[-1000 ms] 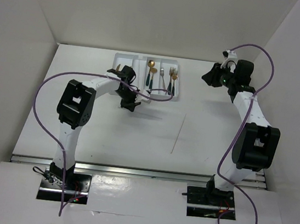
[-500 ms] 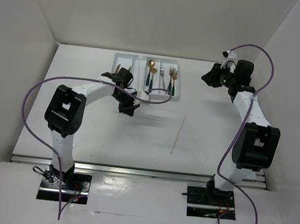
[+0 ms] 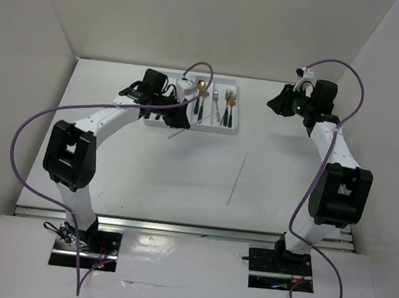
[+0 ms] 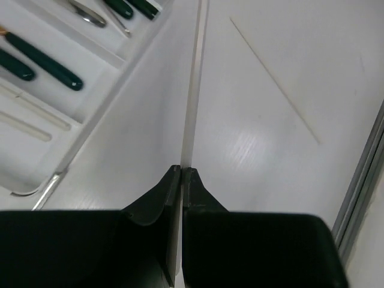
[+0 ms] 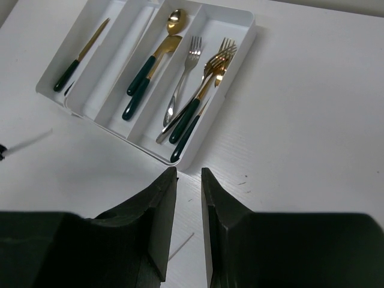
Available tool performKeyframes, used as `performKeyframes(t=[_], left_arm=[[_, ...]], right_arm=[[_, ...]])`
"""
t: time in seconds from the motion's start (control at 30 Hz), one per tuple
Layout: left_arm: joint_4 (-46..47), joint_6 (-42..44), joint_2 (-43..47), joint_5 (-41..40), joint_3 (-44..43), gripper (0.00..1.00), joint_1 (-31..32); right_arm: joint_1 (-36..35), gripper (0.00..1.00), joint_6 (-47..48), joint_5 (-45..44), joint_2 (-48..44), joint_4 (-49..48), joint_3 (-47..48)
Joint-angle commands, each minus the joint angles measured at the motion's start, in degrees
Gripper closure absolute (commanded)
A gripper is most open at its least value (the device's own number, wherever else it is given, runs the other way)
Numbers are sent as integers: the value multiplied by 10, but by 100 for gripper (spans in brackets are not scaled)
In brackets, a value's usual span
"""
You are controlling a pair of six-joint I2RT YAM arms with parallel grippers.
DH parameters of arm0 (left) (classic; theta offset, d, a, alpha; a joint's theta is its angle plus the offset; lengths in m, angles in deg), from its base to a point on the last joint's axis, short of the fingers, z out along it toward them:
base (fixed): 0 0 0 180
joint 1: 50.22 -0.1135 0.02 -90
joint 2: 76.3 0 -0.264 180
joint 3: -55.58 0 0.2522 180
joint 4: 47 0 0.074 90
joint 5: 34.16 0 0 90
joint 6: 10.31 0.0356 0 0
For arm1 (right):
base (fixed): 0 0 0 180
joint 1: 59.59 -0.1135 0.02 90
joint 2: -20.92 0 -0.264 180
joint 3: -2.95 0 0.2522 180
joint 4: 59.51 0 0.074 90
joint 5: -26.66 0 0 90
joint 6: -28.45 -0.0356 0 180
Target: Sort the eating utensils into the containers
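Pale stick (image 4: 191,90) pinched in the left gripper (image 4: 181,170) has moved up beside the tray (image 4: 90,96); right gripper (image 5: 189,174) narrowly parted

Top view looks down from above; wrist views (left much nearer) look obliquely; all share the tray (image 5: 117,66).

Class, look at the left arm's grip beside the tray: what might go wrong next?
The left claw pinches the thin pale stick with much of it jutting free, so it may pivot or slip. That free end could catch the rim of the white tray instead of dropping in.
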Motion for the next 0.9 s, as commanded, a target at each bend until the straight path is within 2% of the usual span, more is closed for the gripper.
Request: performKeyframes(t=[0.0, 0.1, 0.23, 0.33, 0.4, 0.47, 0.67, 0.87], left_arm=[[114, -229, -15, -30, -38, 100, -14], [154, -324, -39, -93, -52, 100, -27], [142, -394, -93, -180, -130, 100, -27], [98, -426, -149, -214, -199, 100, -34], [105, -461, -176, -214, -206, 100, -43], [105, -467, -194, -231, -234, 100, -48], [123, -484, -223, -290, -245, 100, -54], [138, -479, -273, -297, -278, 100, -74]], right_arm=[[-1, 70, -4, 7, -11, -16, 0], [-1, 70, -4, 1, -11, -11, 0], [-1, 70, -4, 1, -11, -11, 0], [-1, 70, 2, 1, -11, -5, 0], [-1, 70, 2, -4, -11, -5, -6], [-1, 70, 2, -4, -11, -5, -6], [4, 70, 2, -4, -1, 0, -6], [4, 70, 2, -9, 5, 5, 0]])
